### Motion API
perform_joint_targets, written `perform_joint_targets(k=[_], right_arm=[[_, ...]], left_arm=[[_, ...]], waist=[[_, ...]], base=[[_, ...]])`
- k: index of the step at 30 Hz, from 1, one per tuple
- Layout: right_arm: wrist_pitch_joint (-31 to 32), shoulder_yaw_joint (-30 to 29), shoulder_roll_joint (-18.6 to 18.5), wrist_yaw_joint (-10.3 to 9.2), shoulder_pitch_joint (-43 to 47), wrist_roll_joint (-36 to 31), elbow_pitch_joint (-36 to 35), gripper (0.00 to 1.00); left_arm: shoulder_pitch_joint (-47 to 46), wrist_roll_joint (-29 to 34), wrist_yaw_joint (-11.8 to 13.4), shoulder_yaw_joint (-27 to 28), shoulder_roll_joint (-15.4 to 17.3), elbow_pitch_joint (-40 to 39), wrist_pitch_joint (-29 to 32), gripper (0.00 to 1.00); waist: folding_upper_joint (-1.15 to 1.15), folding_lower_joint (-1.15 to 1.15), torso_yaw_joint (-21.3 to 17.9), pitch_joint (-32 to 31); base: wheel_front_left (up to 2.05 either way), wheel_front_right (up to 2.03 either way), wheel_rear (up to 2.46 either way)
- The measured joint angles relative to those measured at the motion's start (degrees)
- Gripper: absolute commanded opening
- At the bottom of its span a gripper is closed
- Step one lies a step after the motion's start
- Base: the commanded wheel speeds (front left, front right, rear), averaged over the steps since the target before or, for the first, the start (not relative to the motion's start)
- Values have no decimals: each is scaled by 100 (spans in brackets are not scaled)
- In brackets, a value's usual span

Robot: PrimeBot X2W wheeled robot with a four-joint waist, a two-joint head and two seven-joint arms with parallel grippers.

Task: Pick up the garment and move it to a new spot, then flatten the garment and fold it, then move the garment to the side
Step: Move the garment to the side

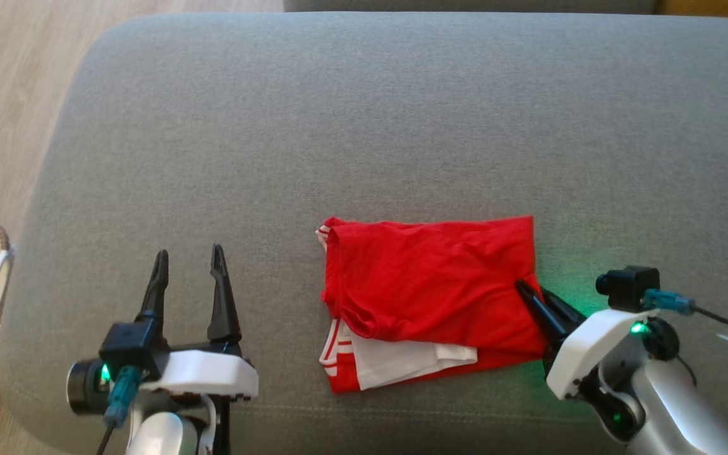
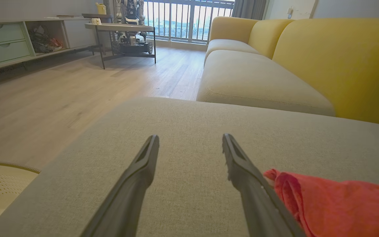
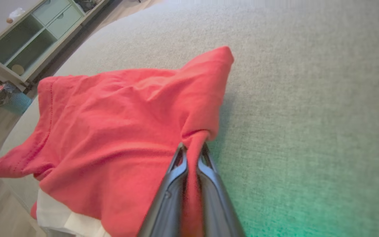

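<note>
Garment (image 1: 433, 272) folded near the cushion's (image 1: 402, 114) front edge; right gripper (image 3: 192, 148) pinches its edge (left gripper (image 1: 188, 256) agape, idle). Likely next: slide it sideways.

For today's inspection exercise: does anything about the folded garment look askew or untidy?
Yes. The garment is folded unevenly: a white layer sticks out beyond the red at its near edge, and the left edge is rumpled.

Grey cushion (image 1: 402, 126), pale wood floor (image 2: 44, 98), yellow sofa (image 2: 324, 59), green drawer unit (image 2: 2, 42), railed window (image 2: 183, 23)
</note>
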Motion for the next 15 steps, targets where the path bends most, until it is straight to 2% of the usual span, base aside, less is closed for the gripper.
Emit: perform_joint_targets(k=[7, 15], right_arm=[[-287, 302, -303, 1, -355, -354, -19, 0], [-223, 571, -938, 1, -1274, -471, -326, 0]], left_arm=[[-38, 136, -9, -10, -1, -42, 0, 100], [-532, 566, -180, -90, 2, -159, -13, 100]], waist=[[0, 0, -271, -4], [0, 0, -885, 175]], base=[[0, 0, 0], [0, 0, 0]])
